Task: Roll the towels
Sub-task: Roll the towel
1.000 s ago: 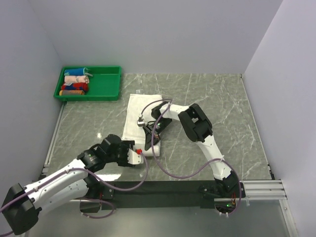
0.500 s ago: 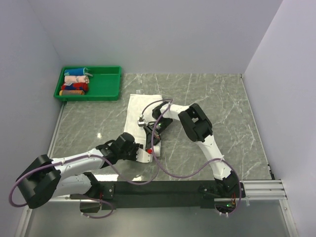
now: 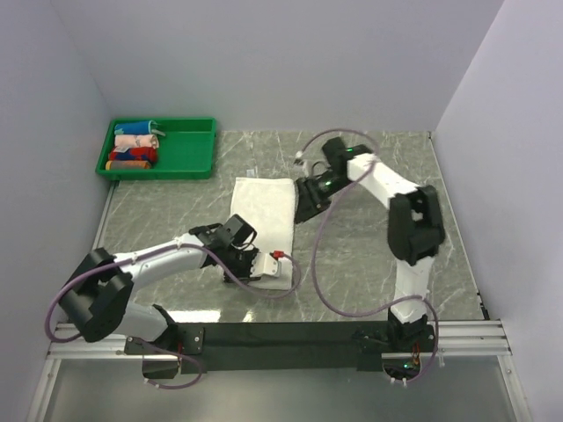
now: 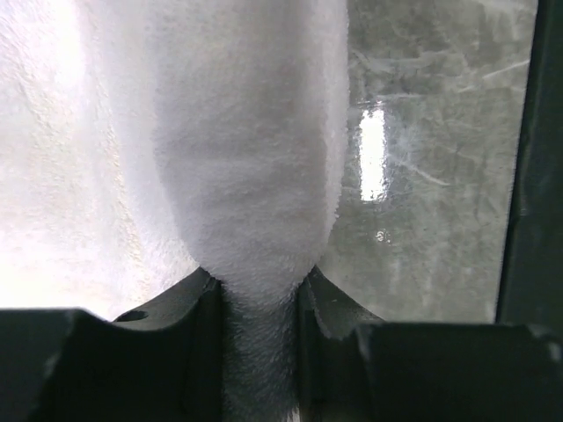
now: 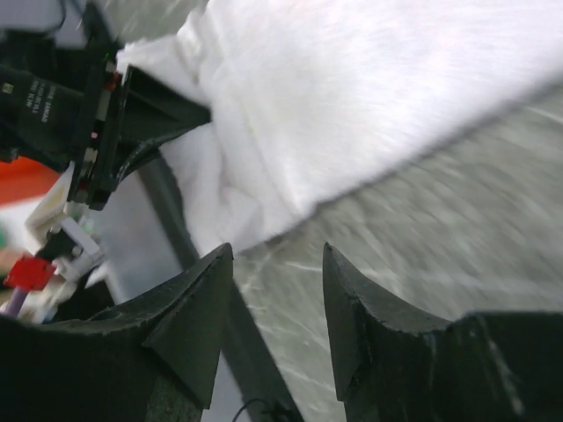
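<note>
The towel (image 3: 261, 211) is laid from 12 to 6 o'clock. Its 6 o'clock end is pinched by the left end effector (image 4: 259, 281). The right end effector (image 5: 277, 255) is spread, empty, at its 3 o'clock edge.

Seemingly marble table (image 3: 361, 246) bears towel (image 3: 264, 202), green tray (image 3: 189, 145).

It looks like a robotics lab test cell: plain white walls (image 3: 264, 53) enclose a marble-pattern table (image 3: 369, 264), with two robot arms (image 3: 409, 229) mounted by an aluminium rail (image 3: 466, 332).

White terry towel (image 3: 262, 207) lies flat lengthwise, near end bunched.
</note>
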`<action>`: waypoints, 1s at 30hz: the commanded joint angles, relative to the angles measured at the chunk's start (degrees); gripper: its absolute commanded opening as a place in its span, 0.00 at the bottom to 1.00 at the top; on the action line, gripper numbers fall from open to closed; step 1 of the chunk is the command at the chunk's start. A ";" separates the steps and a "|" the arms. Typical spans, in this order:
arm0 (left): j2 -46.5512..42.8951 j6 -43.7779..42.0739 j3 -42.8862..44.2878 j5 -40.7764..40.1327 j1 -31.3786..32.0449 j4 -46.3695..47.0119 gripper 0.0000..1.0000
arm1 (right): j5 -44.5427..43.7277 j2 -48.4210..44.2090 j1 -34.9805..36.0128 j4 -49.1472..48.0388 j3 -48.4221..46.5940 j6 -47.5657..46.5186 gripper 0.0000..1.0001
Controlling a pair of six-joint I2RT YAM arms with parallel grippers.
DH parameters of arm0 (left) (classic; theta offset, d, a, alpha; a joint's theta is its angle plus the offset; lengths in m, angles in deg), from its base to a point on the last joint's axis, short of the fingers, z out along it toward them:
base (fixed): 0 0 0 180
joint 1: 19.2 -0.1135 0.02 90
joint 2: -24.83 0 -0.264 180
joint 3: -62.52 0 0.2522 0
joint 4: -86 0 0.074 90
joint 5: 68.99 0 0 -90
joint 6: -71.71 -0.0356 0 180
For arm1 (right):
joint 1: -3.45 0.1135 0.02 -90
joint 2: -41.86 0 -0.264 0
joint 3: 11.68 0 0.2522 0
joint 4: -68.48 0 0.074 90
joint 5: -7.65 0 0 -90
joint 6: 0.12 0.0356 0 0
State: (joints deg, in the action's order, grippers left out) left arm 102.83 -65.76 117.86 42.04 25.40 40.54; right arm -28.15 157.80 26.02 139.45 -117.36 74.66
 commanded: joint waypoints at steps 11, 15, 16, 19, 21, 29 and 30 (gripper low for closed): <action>27.72 -0.07 15.52 14.29 -13.39 -19.88 0.01 | -18.60 -38.67 -5.61 -10.10 19.40 0.46 0.51; 37.02 -2.37 21.34 16.05 -16.12 -24.36 0.01 | -18.07 -41.76 -3.60 -8.09 23.01 -2.43 0.51; 38.27 -2.55 22.39 16.14 -16.64 -25.07 0.01 | -18.25 -42.11 -2.45 -7.47 22.84 -3.23 0.51; 41.88 -3.25 25.65 15.97 -17.70 -26.57 0.01 | -21.92 -41.85 4.75 -6.76 21.96 -5.16 0.52; 43.72 -2.81 27.49 15.44 -17.79 -26.92 0.01 | -26.65 -41.24 8.62 -9.12 22.31 -5.34 0.54; 46.46 -2.72 30.22 13.94 -17.97 -27.45 0.02 | -46.44 -36.23 32.94 -21.77 23.01 -7.97 0.84; 46.89 -2.81 30.31 13.86 -17.97 -27.62 0.02 | -48.11 -35.18 34.72 -25.44 23.80 -8.59 0.84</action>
State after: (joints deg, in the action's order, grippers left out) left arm 143.66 -65.19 151.30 70.11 6.84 4.34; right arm -66.18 121.25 55.29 123.83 -95.14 68.73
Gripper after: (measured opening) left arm 0.331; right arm 0.840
